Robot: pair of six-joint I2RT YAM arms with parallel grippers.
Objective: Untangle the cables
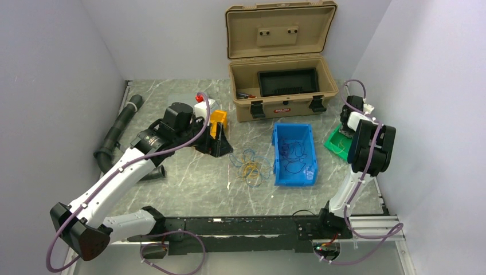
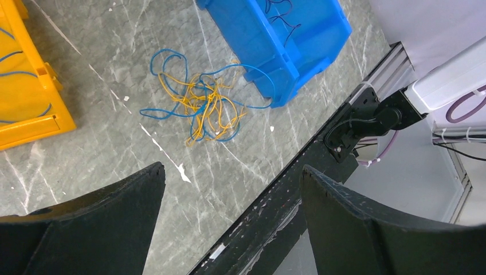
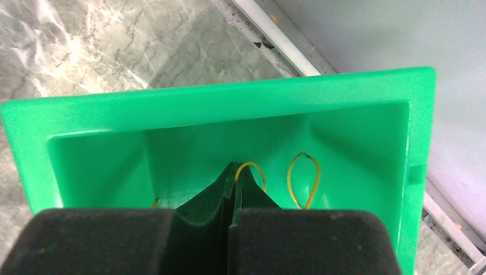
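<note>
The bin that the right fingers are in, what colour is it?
The bin is bright green, clearest in the right wrist view.

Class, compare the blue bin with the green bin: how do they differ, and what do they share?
The blue bin sits mid-table beside the cable tangle; the green bin is by the right wall. The blue bin holds dark and blue wires; the green bin, yellow wires. The right gripper, shut, reaches into the green bin; none is in the blue bin. Both are open plastic bins.

The right gripper [image 3: 233, 171] hides the lower ends of the yellow wires [image 3: 303, 179] and the near part of the green bin [image 3: 229, 103].
</note>
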